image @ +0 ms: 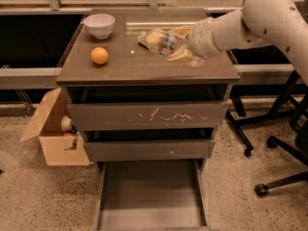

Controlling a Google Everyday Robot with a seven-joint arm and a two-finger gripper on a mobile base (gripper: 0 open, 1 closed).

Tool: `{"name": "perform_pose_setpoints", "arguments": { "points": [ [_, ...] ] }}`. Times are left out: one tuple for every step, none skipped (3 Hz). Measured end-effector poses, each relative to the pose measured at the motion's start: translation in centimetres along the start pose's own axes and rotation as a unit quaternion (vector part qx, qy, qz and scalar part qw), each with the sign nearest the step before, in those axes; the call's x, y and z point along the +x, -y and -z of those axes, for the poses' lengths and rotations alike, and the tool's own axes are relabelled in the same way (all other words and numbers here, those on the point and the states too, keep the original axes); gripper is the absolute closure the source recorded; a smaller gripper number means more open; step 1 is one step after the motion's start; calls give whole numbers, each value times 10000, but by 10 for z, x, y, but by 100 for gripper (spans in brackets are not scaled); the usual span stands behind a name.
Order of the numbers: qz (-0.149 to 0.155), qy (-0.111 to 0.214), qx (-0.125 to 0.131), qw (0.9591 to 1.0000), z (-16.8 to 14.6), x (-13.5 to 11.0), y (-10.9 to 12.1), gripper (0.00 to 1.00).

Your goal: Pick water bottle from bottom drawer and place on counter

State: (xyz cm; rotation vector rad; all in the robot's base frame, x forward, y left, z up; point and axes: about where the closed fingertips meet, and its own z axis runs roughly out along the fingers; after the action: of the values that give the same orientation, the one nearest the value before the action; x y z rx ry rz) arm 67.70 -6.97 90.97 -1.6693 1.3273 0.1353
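Note:
The water bottle (161,41), clear crinkled plastic with a colourful label band, lies tilted over the right part of the counter (130,64), its cap end pointing left. My gripper (179,44) is shut on the water bottle, its yellowish fingers (180,57) above and below the bottle's right end; the white arm comes in from the upper right. I cannot tell whether the bottle touches the counter. The bottom drawer (150,196) is pulled out below the cabinet and shows only its plain grey floor.
A white bowl (99,25) and an orange (99,56) sit on the counter's left side. The scratched-front drawer (147,117) and the middle drawer (149,149) stand slightly out. An open cardboard box (53,136) is on the floor at left; chair bases (269,129) at right.

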Motion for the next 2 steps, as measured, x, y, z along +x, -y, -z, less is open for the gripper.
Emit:
{"name": "perform_pose_setpoints", "arguments": {
  "points": [
    [-649, -130, 91, 9978, -3, 30, 28, 100],
    [-1158, -245, 239, 9927, -11, 50, 39, 100]
  ]
}}
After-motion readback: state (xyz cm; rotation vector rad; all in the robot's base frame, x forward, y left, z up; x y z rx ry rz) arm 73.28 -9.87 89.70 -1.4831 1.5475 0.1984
